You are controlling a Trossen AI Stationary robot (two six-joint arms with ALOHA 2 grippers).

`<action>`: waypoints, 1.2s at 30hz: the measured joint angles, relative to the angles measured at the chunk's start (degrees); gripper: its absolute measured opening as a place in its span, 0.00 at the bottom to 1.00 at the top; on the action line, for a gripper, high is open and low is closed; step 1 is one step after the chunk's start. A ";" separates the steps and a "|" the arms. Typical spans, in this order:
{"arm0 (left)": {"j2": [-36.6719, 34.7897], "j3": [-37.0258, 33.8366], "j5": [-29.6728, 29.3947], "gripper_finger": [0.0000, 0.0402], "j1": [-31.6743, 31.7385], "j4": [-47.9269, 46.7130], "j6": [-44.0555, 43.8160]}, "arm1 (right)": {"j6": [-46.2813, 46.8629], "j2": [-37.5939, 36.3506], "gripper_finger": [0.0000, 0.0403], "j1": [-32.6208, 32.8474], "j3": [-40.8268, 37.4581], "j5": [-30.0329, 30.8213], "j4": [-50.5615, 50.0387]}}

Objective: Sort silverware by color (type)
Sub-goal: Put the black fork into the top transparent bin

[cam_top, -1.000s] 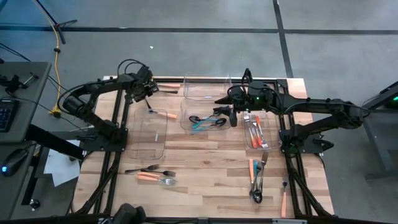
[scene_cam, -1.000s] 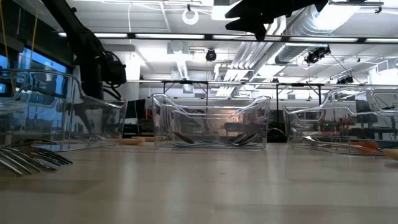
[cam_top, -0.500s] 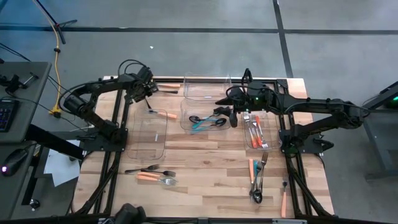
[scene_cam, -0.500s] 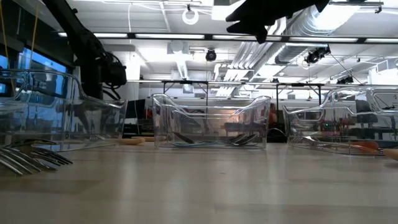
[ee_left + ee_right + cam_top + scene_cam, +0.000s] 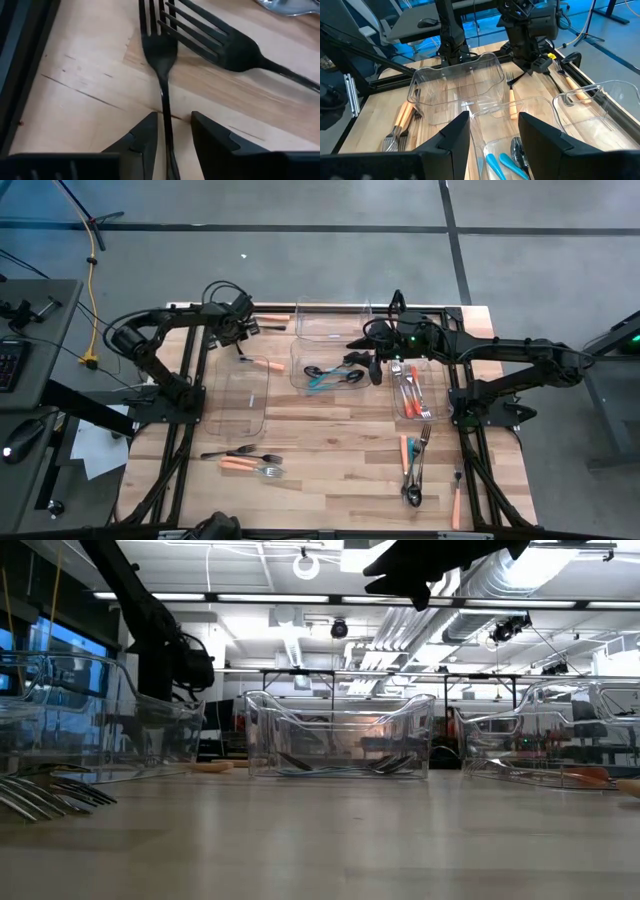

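At the far left corner of the desk (image 5: 330, 480), the left gripper (image 5: 172, 132) is set low over a black fork (image 5: 161, 55), its fingers (image 5: 145, 137) partly open and standing on either side of the thin handle, close to it but not yet pressing it. Nothing is held.

A second black fork (image 5: 230, 47) lies just beside the first, and its tines are crossed with those of the first. This is judged the main hazard: if the straddled fork is lifted, the neighbour may be dragged or flipped and sent toward the desk's edge.

The handle is thin and lies flat on the wood, so it may be pinched off-centre, may pivot in the grip, or may slip out as the fingers close. If the fingertips are driven too low, the desk surface may be scraped.

The right gripper (image 5: 492, 132) is held above the middle clear bin (image 5: 328, 365), where teal and black pieces (image 5: 335, 374) already lie; its fingers are open and empty. Orange-handled pieces (image 5: 412, 392) are gathered in the right bin, and other silverware remains loose near the near edge. A black fork dropped into the wrong bin would spoil the sorting.
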 joint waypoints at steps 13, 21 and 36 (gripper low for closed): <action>0.76 0.02 1.02 0.02 -0.37 -2.07 -0.52 | 0.00 0.00 0.38 0.01 0.00 0.02 0.00; 0.65 -0.07 1.67 0.01 -0.37 -2.16 0.11 | 0.00 0.00 0.38 0.00 0.00 0.01 0.00; -7.58 -0.46 2.46 0.00 -0.37 -3.62 3.70 | 0.00 0.00 0.38 0.00 0.00 0.02 -0.03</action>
